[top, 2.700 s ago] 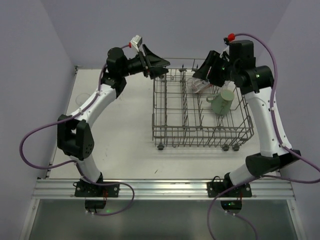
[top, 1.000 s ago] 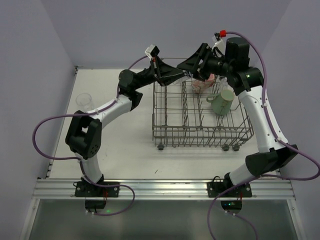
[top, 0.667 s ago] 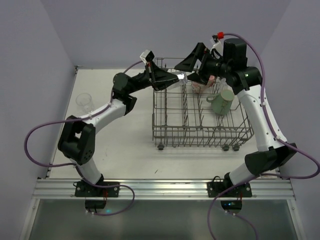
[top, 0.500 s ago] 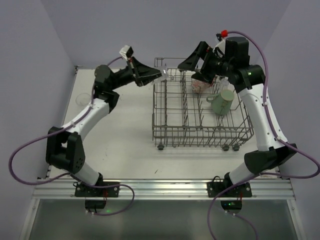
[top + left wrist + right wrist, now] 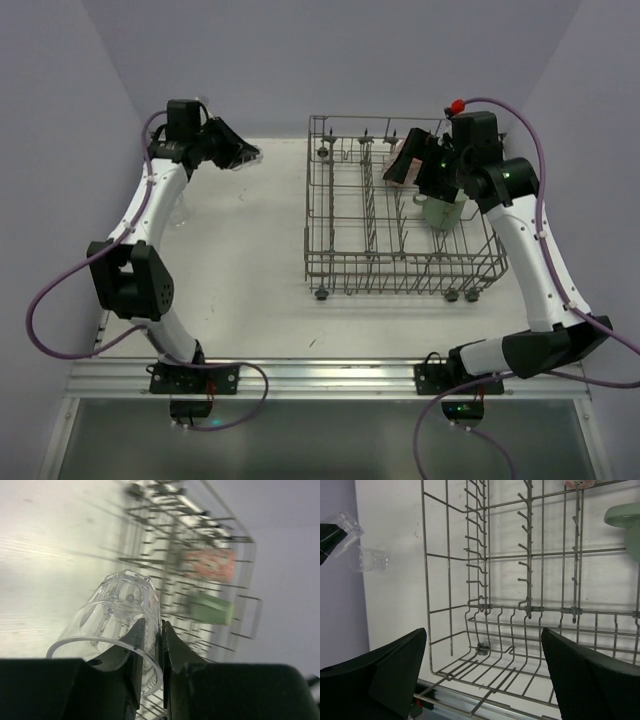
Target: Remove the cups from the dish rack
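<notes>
Fingers (image 5: pixel 134 655) of the left gripper (image 5: pixel 151 630) are clamping the rim of a clear tumbler (image 5: pixel 117 605), with the glass wall pinched between them. The arm is reaching over the far left of the table (image 5: pixel 250 260), well apart from the rack (image 5: pixel 400 270), so this tumbler is already out and hanging in the air.

The tumbler's long axis is running straight out from the fingers. Its mouth is facing the wrist and its base is pointing toward the rack, so it seems to be lying closer to level than upright. The table is lying below it, to the side of that axis. I judge the wrist needs to be turning the glass before lowering, or it will be landing on its side and rolling. A second glass (image 5: pixel 178 210) is standing on the table nearer the left arm's base, a likely neighbour for the set-down.

The right gripper (image 5: pixel 484 635) is hovering over the rack with its fingers spread wide, holding nothing. The pink cup (image 5: pixel 404 166) and the mug (image 5: pixel 443 211) are sitting in the rack's far right part, much nearer this arm than the left.
</notes>
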Controlling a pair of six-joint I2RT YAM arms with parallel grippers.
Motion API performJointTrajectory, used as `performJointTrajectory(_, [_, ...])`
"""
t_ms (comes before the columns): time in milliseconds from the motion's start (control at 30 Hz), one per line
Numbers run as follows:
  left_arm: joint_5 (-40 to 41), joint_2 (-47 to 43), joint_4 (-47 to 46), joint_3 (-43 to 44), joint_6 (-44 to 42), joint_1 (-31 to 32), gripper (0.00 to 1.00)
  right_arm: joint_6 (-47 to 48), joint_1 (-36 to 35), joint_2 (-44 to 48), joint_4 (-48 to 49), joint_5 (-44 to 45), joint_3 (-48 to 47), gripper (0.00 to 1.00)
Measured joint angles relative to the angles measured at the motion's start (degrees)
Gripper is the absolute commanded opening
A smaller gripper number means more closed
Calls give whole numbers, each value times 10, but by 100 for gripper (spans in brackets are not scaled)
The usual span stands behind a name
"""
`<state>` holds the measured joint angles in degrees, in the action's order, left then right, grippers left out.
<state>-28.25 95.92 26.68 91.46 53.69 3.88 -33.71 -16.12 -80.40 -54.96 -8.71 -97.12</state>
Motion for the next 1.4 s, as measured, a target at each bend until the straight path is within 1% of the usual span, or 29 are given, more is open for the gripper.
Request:
performJointTrajectory(133, [93, 66, 95, 53, -75, 0, 0, 13, -1, 18, -7, 35, 9, 99])
performJointTrajectory(233, [178, 110, 161, 93, -116, 0, 0, 17, -3, 33, -14, 67, 24, 99])
performJointTrajectory(333, [256, 139, 204, 113, -148, 0, 0, 24, -4, 36, -16, 103, 26, 99])
performJointTrajectory(433, [309, 158, 232, 117, -163, 0, 0, 35, -4, 36, -16, 133, 26, 99])
performJointTrajectory(533, [344, 175, 249, 115, -173, 0, 0, 44, -4, 37, -17, 151, 26, 99])
performJointTrajectory(800, [393, 219, 254, 110, -184, 0, 0, 55, -4, 8, -59, 167, 11, 99])
performJointTrajectory(1067, [409, 281, 258, 110, -195, -1, 0, 57, -4, -6, -91, 158, -18, 99])
performJointTrajectory(1300, [416, 292, 262, 110, -204, -7, 0, 53, -4, -23, -101, 146, -26, 99])
performJointTrajectory(1333, [416, 292, 262, 110, -204, -9, 4, 53, -4, -26, -103, 145, -26, 99])
performJointTrajectory(1367, [416, 292, 262, 110, -204, -10, 9, 52, -4, -28, -103, 144, -26, 99])
performJointTrajectory(1400, [416, 292, 263, 110, -204, -12, 22, 52, -4, -31, -104, 143, -26, 99])
